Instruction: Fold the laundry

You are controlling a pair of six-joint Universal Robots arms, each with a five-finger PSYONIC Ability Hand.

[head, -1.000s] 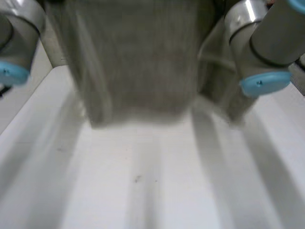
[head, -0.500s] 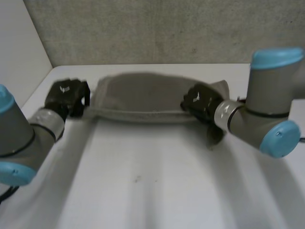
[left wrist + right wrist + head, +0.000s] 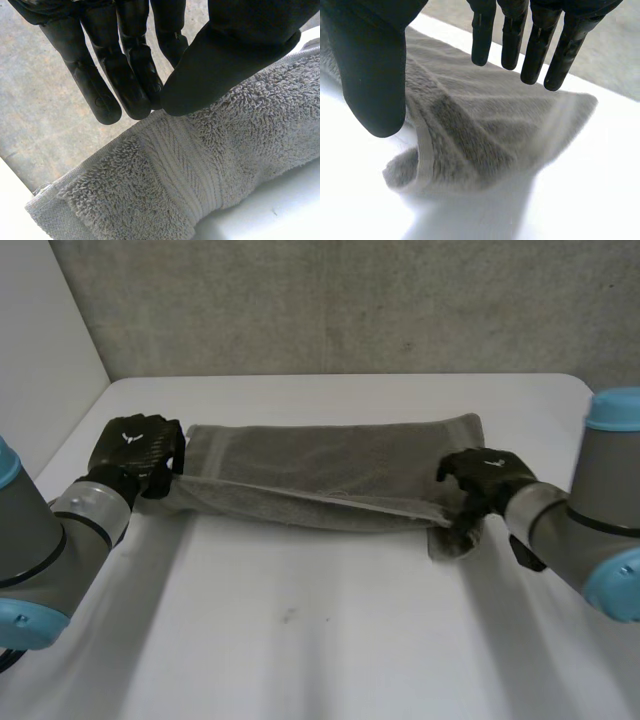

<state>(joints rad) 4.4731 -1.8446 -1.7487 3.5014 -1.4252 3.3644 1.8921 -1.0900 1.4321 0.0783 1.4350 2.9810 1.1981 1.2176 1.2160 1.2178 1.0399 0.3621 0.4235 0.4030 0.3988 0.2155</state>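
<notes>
A grey towel [image 3: 330, 475] lies folded lengthwise across the far half of the white table [image 3: 330, 640]. My left hand [image 3: 135, 450] is at the towel's left end and holds that end a little off the table. In the left wrist view its thumb [image 3: 235, 55] and fingers pinch the edge of the towel [image 3: 200, 165]. My right hand [image 3: 485, 480] hovers over the right end, where a corner droops onto the table. In the right wrist view its fingers [image 3: 535, 45] are spread wide of the thumb, and the towel [image 3: 485, 135] lies loose below them.
A grey wall [image 3: 330, 300] stands behind the table's far edge and a white panel [image 3: 40, 360] closes off the far left. The near half of the table offers free room in front of the towel.
The towel came down from high in front of the camera and now lies on the table. Both arms came down toward the table. My right hand opened and let go of its end.
</notes>
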